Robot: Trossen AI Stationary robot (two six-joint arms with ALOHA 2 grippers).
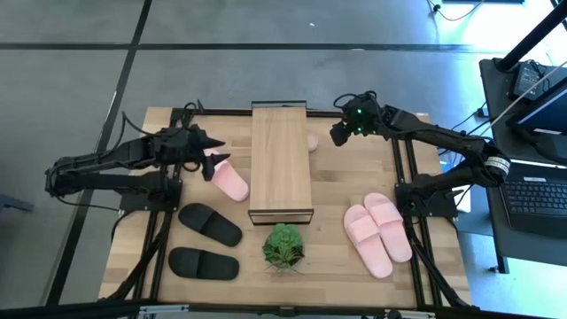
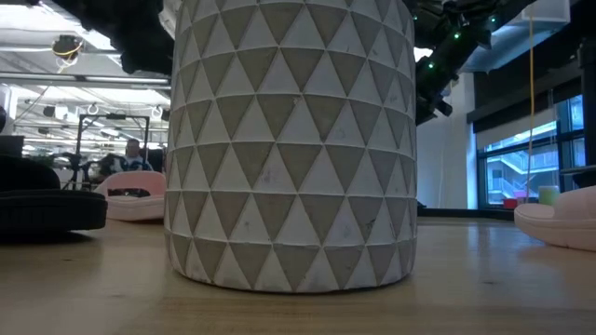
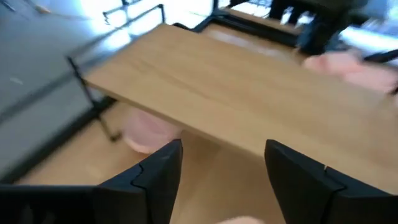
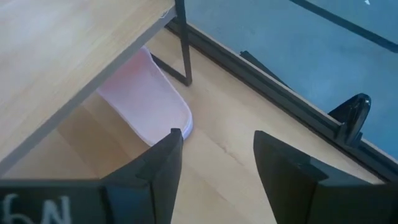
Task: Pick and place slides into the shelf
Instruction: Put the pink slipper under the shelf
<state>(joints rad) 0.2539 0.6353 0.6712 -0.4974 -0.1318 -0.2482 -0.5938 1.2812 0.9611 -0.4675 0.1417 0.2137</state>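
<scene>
Slides lie scattered round the shelf [image 1: 281,159], which stands in the middle of the table [image 1: 425,275]: two black slides [image 1: 209,223] toward the left front, a pale pink pair [image 1: 378,232] toward the right front, one pink slide [image 1: 229,180] in the open just left of the shelf, and another pink slide [image 4: 146,93] pushed under its right side with only an end showing. The left gripper [image 1: 213,156] hovers just beside the left-hand pink slide, its fingers spread and holding nothing; in its wrist view the plank top fills the frame with the pushed-under slide's end beneath it. The right gripper [image 1: 339,131] hangs near the shelf's far right corner, fingers likewise apart and empty. A small green plant [image 1: 283,245] sits in front of the shelf. These sandals look light and foamy – soft enough to flex, unlikely to break – so my judgement is that the wide strap or the sole's edge gives the surest hold, the strap being the better handle for sliding one in under the plank.
</scene>
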